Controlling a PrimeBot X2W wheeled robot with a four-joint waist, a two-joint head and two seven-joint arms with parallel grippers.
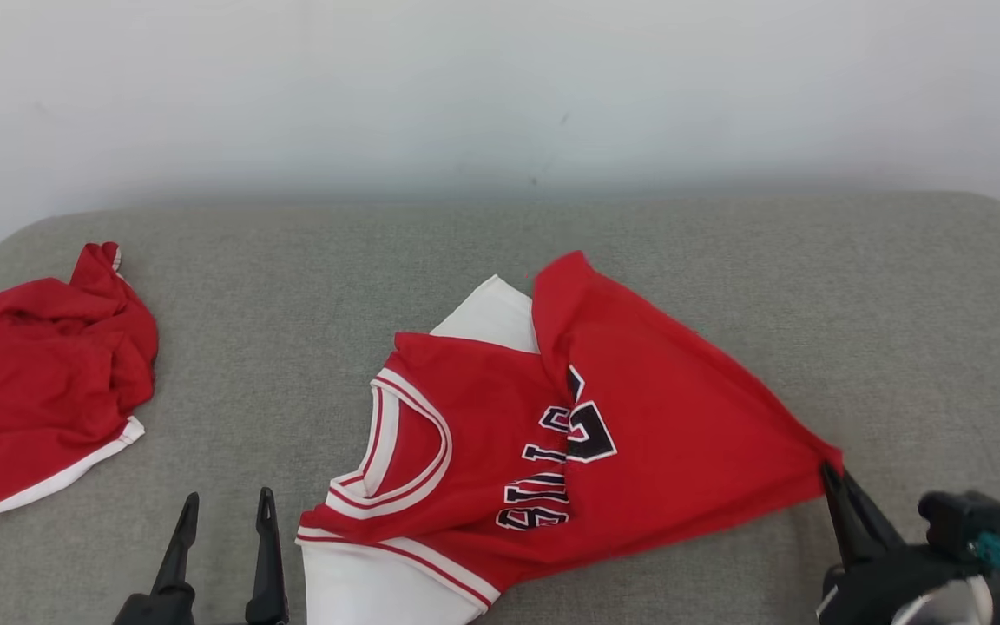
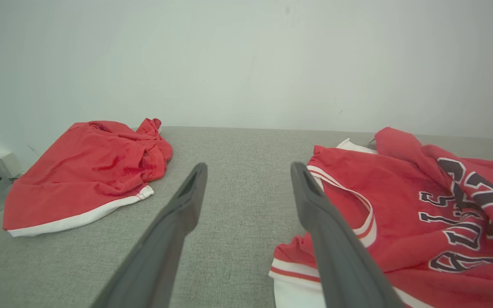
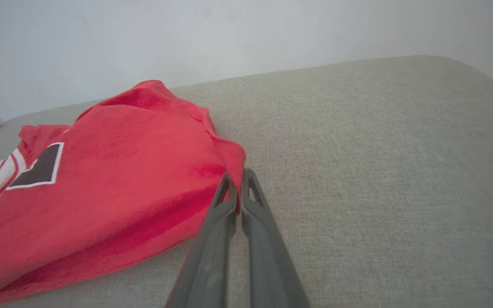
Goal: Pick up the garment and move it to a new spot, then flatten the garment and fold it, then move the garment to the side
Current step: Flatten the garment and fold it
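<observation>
The garment [image 1: 639,434] is a red jersey with white trim and dark lettering, lying rumpled on the grey cushion, collar toward the left. Its right corner is pulled to a point where my right gripper [image 1: 830,473] is shut on it. In the right wrist view the two fingers of my right gripper [image 3: 238,177] pinch the red cloth of the garment [image 3: 101,179] at its edge. My left gripper [image 1: 224,508] stands open on bare cushion, just left of the jersey's collar. In the left wrist view my left gripper [image 2: 246,169] has nothing between its fingers, and the garment [image 2: 400,205] lies to its right.
A second red piece of clothing with a white hem [image 1: 40,382] lies bunched at the cushion's far left [image 2: 88,171]. The grey cushion [image 1: 899,304] has free room at the right and along the back. A pale wall [image 1: 500,87] stands behind it.
</observation>
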